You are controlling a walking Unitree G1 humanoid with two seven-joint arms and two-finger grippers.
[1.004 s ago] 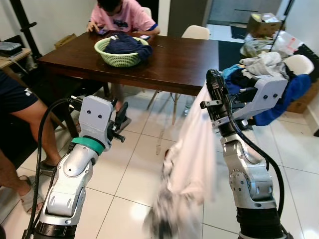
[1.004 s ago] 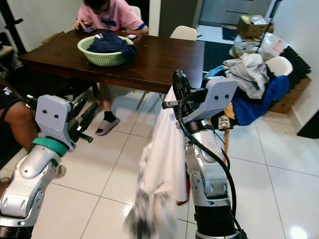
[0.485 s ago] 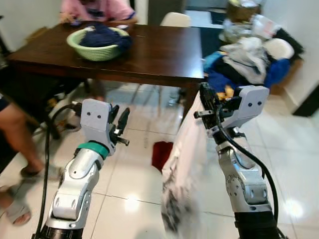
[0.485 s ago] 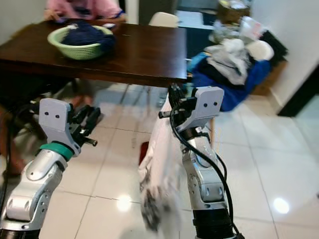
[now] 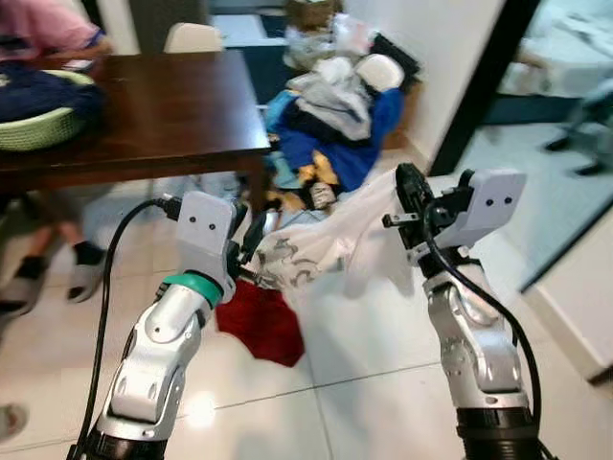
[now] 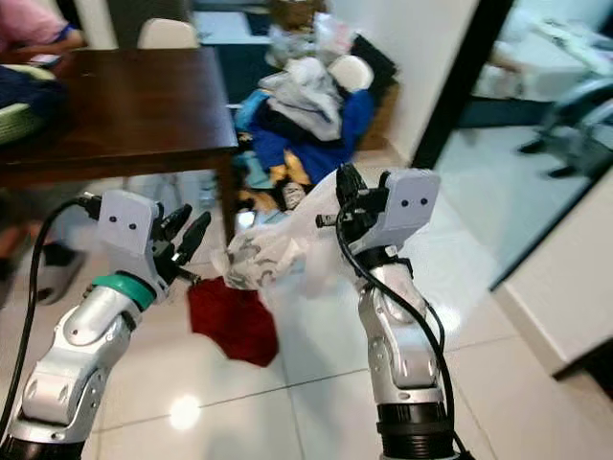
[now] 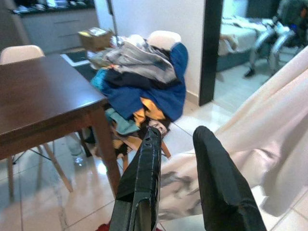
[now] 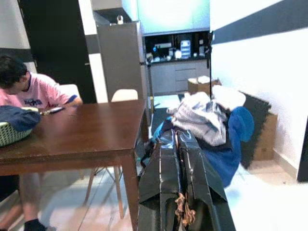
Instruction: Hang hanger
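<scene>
A white garment (image 5: 326, 244) is held at centre frame by the right end effector (image 5: 410, 196), whose fingers are clamped shut on its top; whether a hanger is inside cannot be told. The left end effector (image 5: 251, 240) is raised at the cloth's lower left end with fingers parted, and contact cannot be judged. The carrying step seems in hand. A rail must be found next. A clothes pile (image 5: 330, 120) is seen in the upper middle, beside the table (image 5: 172, 105).
</scene>
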